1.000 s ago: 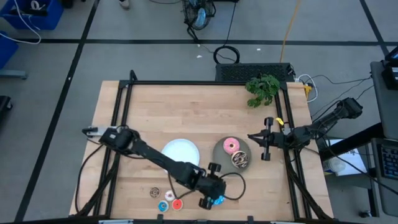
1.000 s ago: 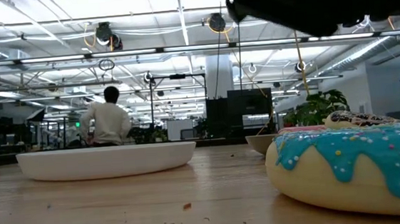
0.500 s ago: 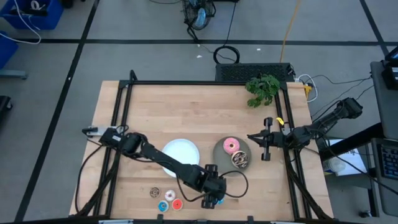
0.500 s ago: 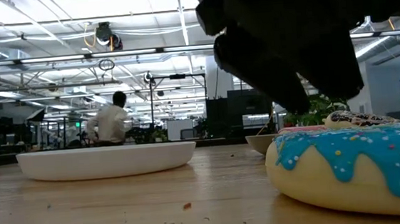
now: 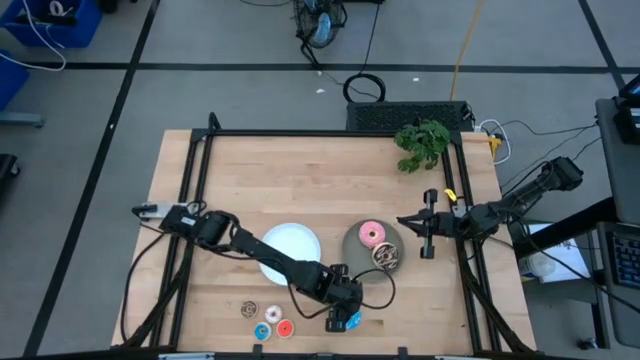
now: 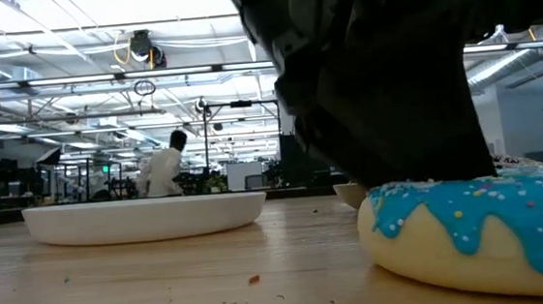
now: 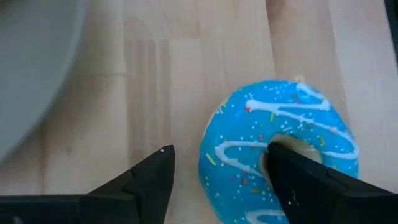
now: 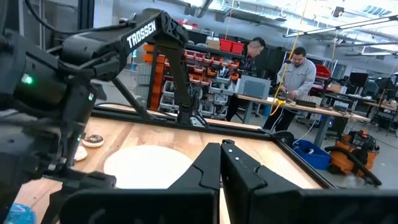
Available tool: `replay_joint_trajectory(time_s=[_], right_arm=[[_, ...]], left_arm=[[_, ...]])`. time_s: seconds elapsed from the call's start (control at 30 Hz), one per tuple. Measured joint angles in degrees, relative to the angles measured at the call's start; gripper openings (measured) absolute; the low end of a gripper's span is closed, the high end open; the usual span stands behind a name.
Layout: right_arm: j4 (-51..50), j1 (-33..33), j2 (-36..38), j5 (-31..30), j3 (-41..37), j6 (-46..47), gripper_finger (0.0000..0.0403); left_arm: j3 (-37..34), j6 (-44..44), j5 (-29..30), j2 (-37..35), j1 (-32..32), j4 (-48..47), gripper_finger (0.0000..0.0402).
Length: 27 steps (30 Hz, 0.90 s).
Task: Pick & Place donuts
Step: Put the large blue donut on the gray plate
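Low view: left hand (image 6: 384,95) behind blue donut (image 6: 472,233); fingers spread, one in hole.

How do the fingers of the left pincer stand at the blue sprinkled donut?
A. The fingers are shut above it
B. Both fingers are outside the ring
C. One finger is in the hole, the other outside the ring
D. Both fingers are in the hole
C: in the left wrist view, the left pincer is open over the blue sprinkled donut, with one finger in the hole and the other over the wood beside the ring.

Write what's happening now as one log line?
left gripper: open, one finger in blue sprinkled donut hole | right gripper: shut, waiting at table's right edge | donut: on table
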<state>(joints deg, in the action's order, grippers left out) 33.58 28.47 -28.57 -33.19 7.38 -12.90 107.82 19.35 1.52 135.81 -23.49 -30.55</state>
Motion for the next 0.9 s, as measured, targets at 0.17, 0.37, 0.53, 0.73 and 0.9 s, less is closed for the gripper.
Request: replay_joint_trajectory(time_s=[0.17,0.37,0.53,0.73,0.9], right_arm=[[0.00,0.00,-0.01,0.00,0.00,-0.21,0.0000],[0.01,0.00,-0.01,0.00,0.00,0.16,0.0000],[0.00,0.00,-0.01,0.00,0.00,0.23,0.0000],[-0.71,0.09,0.01,0.15,0.00,0.91,0.0000],[-1.85,0.09,0.00,0.20,0.00,1.73,0.0000]], left_arm=[[-3.47,0.05,-0.49,-0.30,-0.11,2.43,0.0256],[-6.60,1.17,-0.79,-0.59,0.31,6.28,0.0245],[-7.10,0.15,-3.47,-0.46,0.66,8.70,0.0187],[-4.02,-1.78,-5.14,0.13,0.81,6.65,0.0049],[1.12,-4.89,-3.40,0.33,0.95,0.55,0.0027]])
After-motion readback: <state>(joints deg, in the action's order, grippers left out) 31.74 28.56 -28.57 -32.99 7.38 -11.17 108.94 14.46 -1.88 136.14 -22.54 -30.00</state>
